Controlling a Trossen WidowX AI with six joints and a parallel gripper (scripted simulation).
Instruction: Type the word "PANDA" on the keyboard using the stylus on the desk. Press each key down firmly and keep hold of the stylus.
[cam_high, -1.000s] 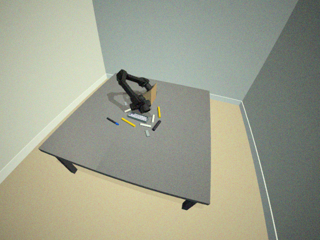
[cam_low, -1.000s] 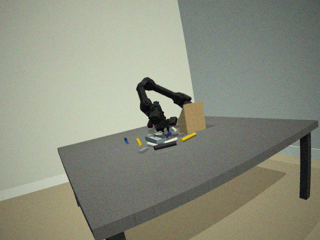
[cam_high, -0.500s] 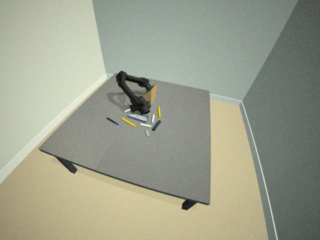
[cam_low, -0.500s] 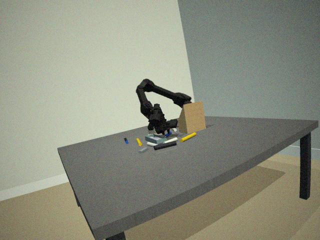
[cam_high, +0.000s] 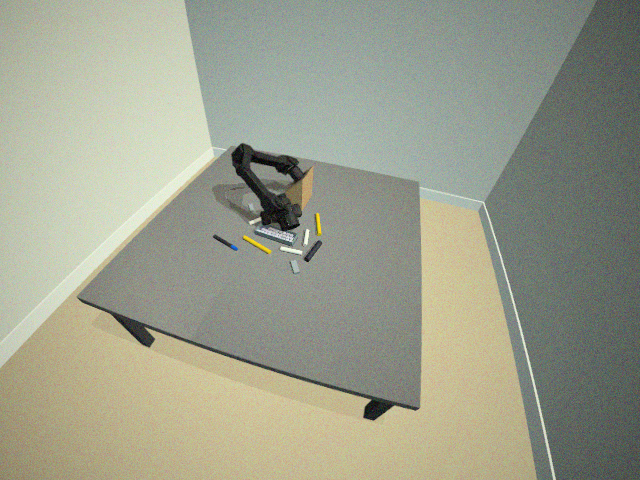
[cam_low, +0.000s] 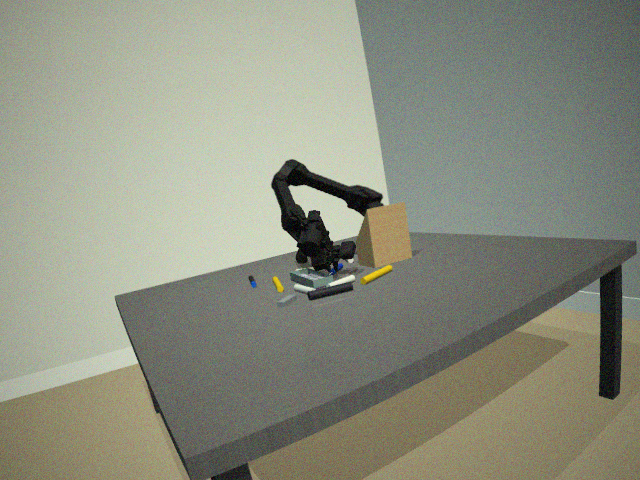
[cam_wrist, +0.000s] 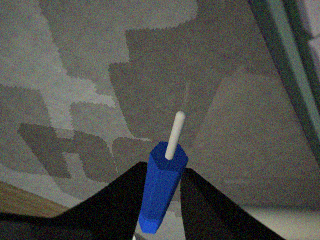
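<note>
The blue stylus (cam_wrist: 162, 187) (cam_low: 337, 268) has a hexagonal body and a thin pale tip pointing away from my fingers in the wrist view. My gripper (cam_wrist: 163, 173) (cam_low: 331, 270) is shut on its body, low over the desk just behind the keyboard. Whether the stylus still touches the desk I cannot tell. The keyboard (cam_high: 276, 235) (cam_low: 310, 277) has a grey-green frame and pale keys. In the wrist view only its frame edge (cam_wrist: 292, 65) and a sliver of keys show at the upper right, so no letters can be read.
A wooden wedge block (cam_high: 307, 191) (cam_low: 388, 235) stands behind, near the arm. Yellow sticks (cam_high: 256, 244) (cam_high: 318, 224), white sticks (cam_high: 291, 250) (cam_high: 306, 237), a black stick (cam_high: 313, 251), a grey block (cam_high: 294, 266) and a black-and-blue pen (cam_high: 225, 242) lie around the keyboard.
</note>
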